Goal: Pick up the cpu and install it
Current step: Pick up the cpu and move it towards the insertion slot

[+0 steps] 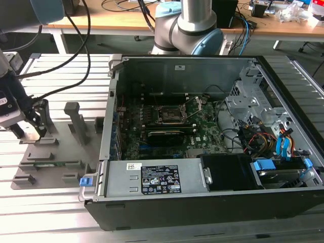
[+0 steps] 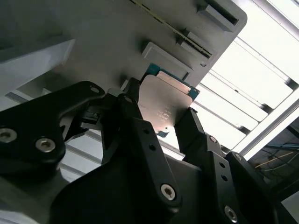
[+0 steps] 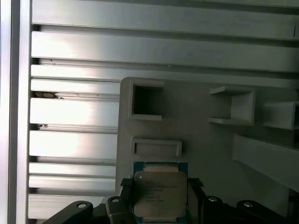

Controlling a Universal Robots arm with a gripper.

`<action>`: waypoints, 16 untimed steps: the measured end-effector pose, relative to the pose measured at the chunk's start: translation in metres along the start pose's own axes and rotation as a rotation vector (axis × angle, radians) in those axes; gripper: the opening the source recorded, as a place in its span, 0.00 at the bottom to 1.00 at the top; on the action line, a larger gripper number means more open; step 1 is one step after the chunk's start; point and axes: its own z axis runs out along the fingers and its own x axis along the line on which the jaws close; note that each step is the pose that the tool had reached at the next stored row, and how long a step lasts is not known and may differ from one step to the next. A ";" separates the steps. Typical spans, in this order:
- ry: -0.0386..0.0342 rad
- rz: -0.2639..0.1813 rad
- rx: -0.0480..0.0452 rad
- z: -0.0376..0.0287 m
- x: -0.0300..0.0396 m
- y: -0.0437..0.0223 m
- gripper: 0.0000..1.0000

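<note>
A slatted aluminium tabletop [image 1: 55, 212] carries everything. On it, well apart from the fingers toward the exterior view's right, lies an open black computer case [image 1: 202, 210] with its side panel off. The base of the grey and pale blue robot arm [image 1: 195, 20] rises beyond the case, far from the fingers. A grey plastic fixture tray [image 1: 55, 152] with upright posts and shallow pockets lies directly beneath the fingers, beside the case on the exterior view's left. Inside the case a green motherboard [image 1: 207, 134] lies flat, and its black square socket frame [image 1: 172, 115] sits near the board's middle, well away from the fingers. The black gripper [image 2: 161, 112] is low over the tray. In both wrist views its two fingers [image 3: 124, 184] stand on opposite sides of the cpu [image 2: 169, 95], pressed against its edges, so they are closed on the chip. The cpu sits between the fingertips with its pale silver lid facing up and a thin green rim showing around it. A small raised rectangular pocket [image 3: 156, 147] of the tray lies just beyond the chip, past the fingertips, and a deeper square recess [image 3: 147, 100] lies farther out along the same line. The chip is lifted clear of the tray.
</note>
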 end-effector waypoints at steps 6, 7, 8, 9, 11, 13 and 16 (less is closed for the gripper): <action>0.0000 0.000 0.0000 -0.0148 -0.0004 -0.0006 0.55; -0.0001 0.000 0.0000 -0.0169 -0.0004 -0.0007 0.55; 0.0000 0.000 0.0001 -0.0183 -0.0005 -0.0007 0.55; 0.0000 0.000 0.0000 -0.0198 -0.0005 -0.0008 0.55; -0.0001 0.000 0.0001 -0.0252 -0.0007 -0.0010 0.55; 0.0000 0.000 0.0001 -0.0338 -0.0009 -0.0014 0.55; 0.0001 0.000 0.0001 -0.0434 -0.0011 -0.0018 0.55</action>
